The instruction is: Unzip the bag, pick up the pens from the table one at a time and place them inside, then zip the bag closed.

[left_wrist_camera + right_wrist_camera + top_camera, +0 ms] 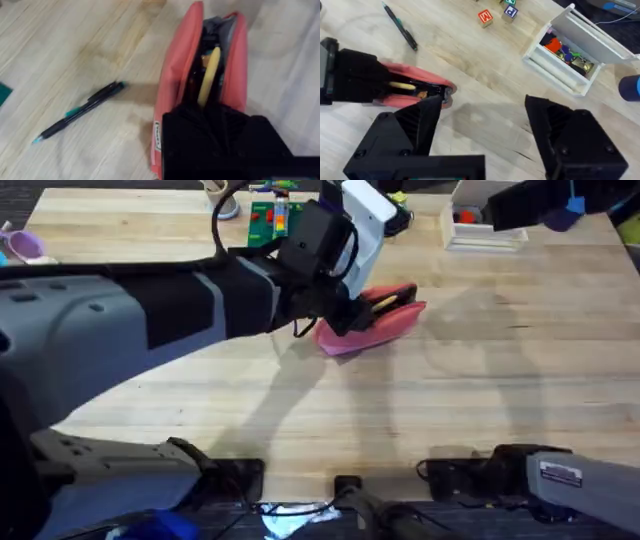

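Left pincer (350,315), grip unclear, lowers the tan pen (209,75) into the bag (172,85); right pincer (482,132) gapes empty; snagging could tip the pen out

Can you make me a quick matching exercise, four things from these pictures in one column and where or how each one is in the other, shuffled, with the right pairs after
Things:
1. tan-yellow pen
2. black pen
3. pink bag
4. right gripper

States:
A. lying on the table beside the bag
B. unzipped, mouth gaping
C. open, hovering well away from the bag
D. sticking into the bag's opening

Pairs: 1-D, 2-A, 3-B, 4-C
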{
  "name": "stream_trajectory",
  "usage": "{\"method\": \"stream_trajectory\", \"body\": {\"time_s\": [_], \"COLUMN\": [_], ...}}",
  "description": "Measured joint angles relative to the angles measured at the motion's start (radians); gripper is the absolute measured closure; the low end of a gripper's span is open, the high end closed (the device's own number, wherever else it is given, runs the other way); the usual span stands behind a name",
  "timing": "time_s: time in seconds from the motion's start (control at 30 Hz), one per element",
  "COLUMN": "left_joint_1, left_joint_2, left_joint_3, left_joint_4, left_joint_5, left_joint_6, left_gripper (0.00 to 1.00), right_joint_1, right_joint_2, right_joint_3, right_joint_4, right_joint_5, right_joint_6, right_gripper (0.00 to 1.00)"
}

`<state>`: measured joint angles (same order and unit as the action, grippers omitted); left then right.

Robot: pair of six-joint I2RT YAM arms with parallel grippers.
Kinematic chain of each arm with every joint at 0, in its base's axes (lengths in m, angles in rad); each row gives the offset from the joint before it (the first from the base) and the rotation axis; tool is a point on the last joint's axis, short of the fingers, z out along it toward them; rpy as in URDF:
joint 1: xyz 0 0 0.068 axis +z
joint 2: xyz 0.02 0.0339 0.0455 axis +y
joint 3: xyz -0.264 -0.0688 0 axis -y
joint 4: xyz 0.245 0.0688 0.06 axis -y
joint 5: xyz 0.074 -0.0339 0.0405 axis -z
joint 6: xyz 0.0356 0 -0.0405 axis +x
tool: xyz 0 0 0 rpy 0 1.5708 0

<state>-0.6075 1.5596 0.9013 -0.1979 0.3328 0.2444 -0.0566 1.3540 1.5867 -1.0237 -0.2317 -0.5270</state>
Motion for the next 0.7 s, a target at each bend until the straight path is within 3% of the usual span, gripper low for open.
{"method": "stream_trajectory", "body": {"time_s": [0.27,0.33,0.43,0.47,0.63,0.7], "left_joint_1": [-0.003,-0.003,-0.003,-0.003,-0.003,-0.003], "left_joint_2": [0.0,0.0,0.0,0.0,0.0,0.0], "left_joint_3": [0.001,0.001,0.001,0.001,0.001,0.001], "left_joint_4": [-0.005,-0.005,-0.008,-0.009,0.001,0.013], "left_joint_5": [-0.055,-0.061,-0.069,-0.068,-0.069,-0.07], "left_joint_6": [0.008,0.01,0.012,0.013,0.012,0.005], "left_gripper": [0.928,0.779,0.436,0.241,0.018,0.009], "right_joint_1": [0.0,0.0,0.0,0.0,0.0,0.0], "right_joint_2": [0.0,0.0,0.0,0.0,0.0,0.0], "right_joint_3": [0.0,0.0,0.0,0.0,0.0,0.0], "right_joint_4": [0.0,0.0,0.0,0.0,0.0,0.0], "right_joint_5": [0.0,0.0,0.0,0.0,0.0,0.0], "right_joint_6": [0.0,0.0,0.0,0.0,0.0,0.0], "right_gripper": [0.006,0.006,0.006,0.005,0.005,0.006]}}
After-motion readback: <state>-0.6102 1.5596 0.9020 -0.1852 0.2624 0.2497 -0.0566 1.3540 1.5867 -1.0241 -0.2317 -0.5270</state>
